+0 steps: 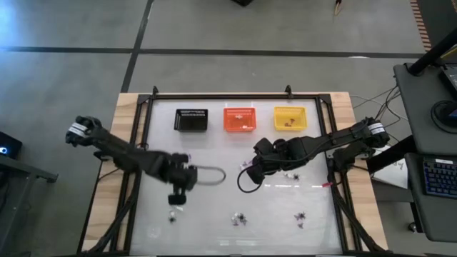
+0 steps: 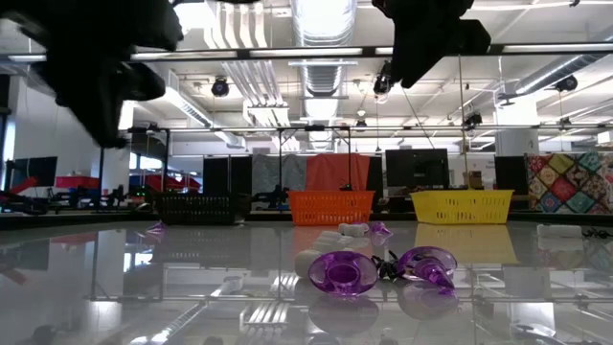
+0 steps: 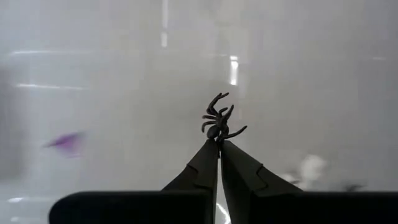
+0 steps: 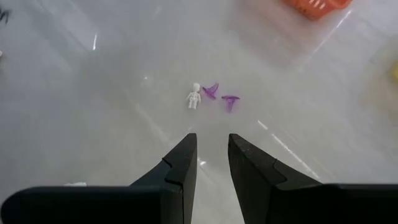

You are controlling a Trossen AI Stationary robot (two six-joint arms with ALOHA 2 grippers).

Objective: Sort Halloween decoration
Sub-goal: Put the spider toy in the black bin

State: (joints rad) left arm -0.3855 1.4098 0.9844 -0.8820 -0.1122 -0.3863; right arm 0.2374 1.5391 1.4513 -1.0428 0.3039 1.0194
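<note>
The left hand (image 3: 219, 142) has its tips pressed together on a tiny black spider (image 3: 219, 118), pinched by its rear, legs fanning out past the fingertips. It hangs above the bench (image 1: 214, 146) on the near-left side. The black basket (image 1: 191, 120) lies ahead of that hand, toward the far edge and slightly to its right; that gap is what the carry turns on, as I judge it, if black goes with black.

Over on the other side, the right hand (image 4: 211, 146) hovers with its fingers slightly apart and nothing between them. Straight ahead of it on the bench sit a small white skeleton figure (image 4: 193, 95) and two purple pieces (image 4: 220, 94), close together. The right hand is plainly the nearer one to that cluster.

The orange basket (image 1: 240, 118) and yellow basket (image 1: 290, 118) stand beyond the right hand at the far edge. More trinkets (image 1: 240, 218) lie scattered near the front, too small from above to make out. From bench level, both hands are cut off at the top, dark shapes only.
</note>
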